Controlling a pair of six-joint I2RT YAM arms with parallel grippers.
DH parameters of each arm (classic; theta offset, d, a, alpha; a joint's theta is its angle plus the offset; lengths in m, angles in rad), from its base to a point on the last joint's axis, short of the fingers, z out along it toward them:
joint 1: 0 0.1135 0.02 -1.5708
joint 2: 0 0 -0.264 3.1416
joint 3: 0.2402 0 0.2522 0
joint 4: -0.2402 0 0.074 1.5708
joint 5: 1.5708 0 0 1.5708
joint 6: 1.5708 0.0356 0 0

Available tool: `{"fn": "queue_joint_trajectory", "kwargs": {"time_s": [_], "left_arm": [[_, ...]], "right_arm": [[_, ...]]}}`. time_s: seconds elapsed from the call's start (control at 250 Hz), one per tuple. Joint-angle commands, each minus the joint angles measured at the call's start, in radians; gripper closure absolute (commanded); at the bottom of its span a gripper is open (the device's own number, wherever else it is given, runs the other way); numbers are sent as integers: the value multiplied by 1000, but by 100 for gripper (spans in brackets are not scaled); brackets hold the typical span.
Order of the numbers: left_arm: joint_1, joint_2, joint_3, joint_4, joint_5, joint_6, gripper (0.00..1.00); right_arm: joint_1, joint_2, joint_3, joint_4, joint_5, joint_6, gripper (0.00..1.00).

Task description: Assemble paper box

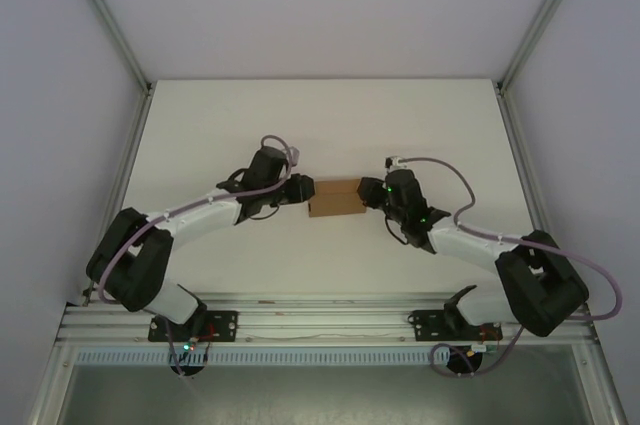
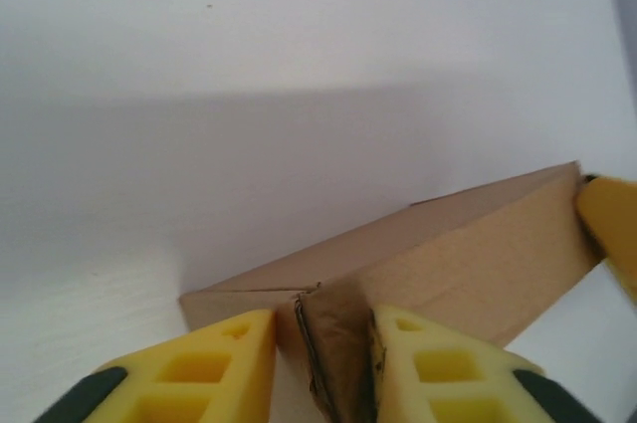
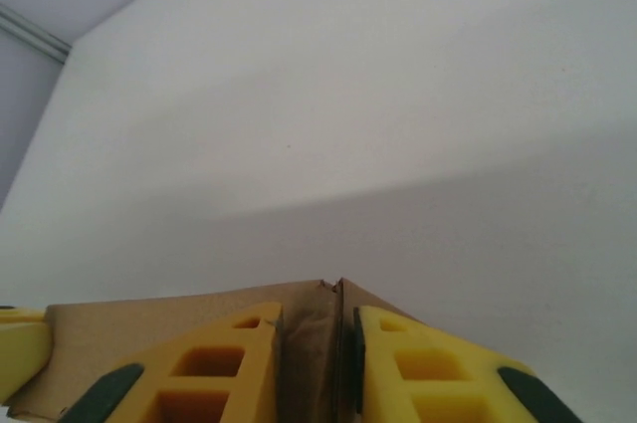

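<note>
Two hands on one paper box [image 1: 335, 198], mid-bench [image 1: 330, 115]. The right hand [image 3: 317, 328] is pinched on one end flap; the left hand [image 2: 323, 328] straddles the other, can't tell if it's biting. Light, thin card that probably creases easily, so hold near the folds. Plenty of open bench around, edges well off.

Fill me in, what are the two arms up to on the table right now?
Both arms are working on the paper box, a small folded brown box lying mid-table. The left gripper is at its left end, fingers either side of the end flap, though whether they are clamped is unclear. The right gripper is at the opposite end, closed on the cardboard edge there. The box looks mostly formed, and the ends are being handled.
</note>
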Motion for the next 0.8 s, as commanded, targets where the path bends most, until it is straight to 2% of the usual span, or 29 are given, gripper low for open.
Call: {"fn": "queue_joint_trajectory", "kwargs": {"time_s": [0.0, 0.032, 0.096, 0.156, 0.256, 0.308, 0.372, 0.436, 0.472, 0.508, 0.564, 0.656, 0.74, 0.783, 0.795], "left_arm": [[4, 78, -159, -14, -4, -53, 85], [5, 76, -184, 21, -2, -65, 91], [1, 77, -227, 88, 7, -72, 92], [-3, 81, -247, 124, 10, -71, 98], [-16, 82, -225, 117, 0, -50, 98], [-20, 74, -187, 76, -2, -28, 94], [-20, 52, -127, 19, -11, 5, 82], [-20, 22, -57, -44, -37, 40, 55], [-20, 9, -3, -96, -67, 48, 52], [-20, 0, 54, -145, -94, 89, 47], [-19, -8, 141, -209, -134, 126, 27], [-17, -19, 252, -272, -190, 171, 2], [-7, -33, 330, -330, -258, 195, 0], [1, -46, 356, -356, -290, 207, 0], [4, -52, 361, -360, -300, 212, 0]], "right_arm": [[6, 89, -145, -18, -91, -65, 82], [6, 98, -166, 20, -96, -69, 84], [6, 111, -198, 82, -108, -73, 86], [6, 119, -205, 101, -115, -75, 87], [6, 118, -178, 69, -132, -83, 89], [6, 101, -148, 25, -136, -89, 89], [4, 59, -93, -53, -135, -99, 85], [7, 6, -21, -155, -98, -104, 80], [6, -22, 28, -219, -79, -111, 75], [6, -44, 86, -288, -51, -119, 66], [6, -68, 176, -375, -28, -145, 52], [6, -83, 309, -490, -7, -215, 29], [4, -87, 396, -544, 2, -284, 14], [3, -86, 430, -557, -35, -352, 9], [2, -84, 442, -561, -51, -377, 3]]}}
